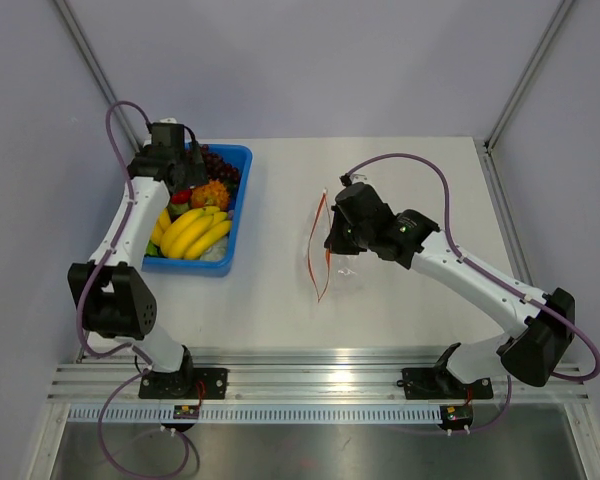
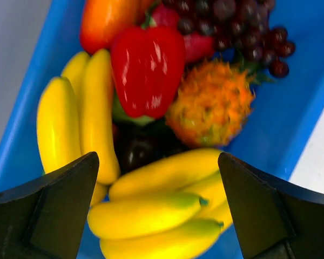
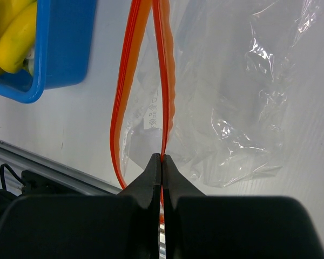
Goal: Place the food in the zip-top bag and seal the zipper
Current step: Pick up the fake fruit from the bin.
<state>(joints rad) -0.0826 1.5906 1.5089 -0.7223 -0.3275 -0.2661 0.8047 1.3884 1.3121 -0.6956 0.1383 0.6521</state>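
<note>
The food lies in the blue tray: a bunch of yellow bananas, a red pepper, a spiky orange fruit, an orange piece and dark grapes. My left gripper is open just above the bananas, its fingers on either side. The clear zip-top bag is held up over mid-table, its mouth gaping. My right gripper is shut on one side of the red-orange zipper; the other side of the strip bows away to the left. The zipper also shows in the top view.
The blue tray's corner lies to the left of the bag's mouth. An aluminium rail runs along the near table edge. Purple cables loop over both arms. Grey walls stand around the table.
</note>
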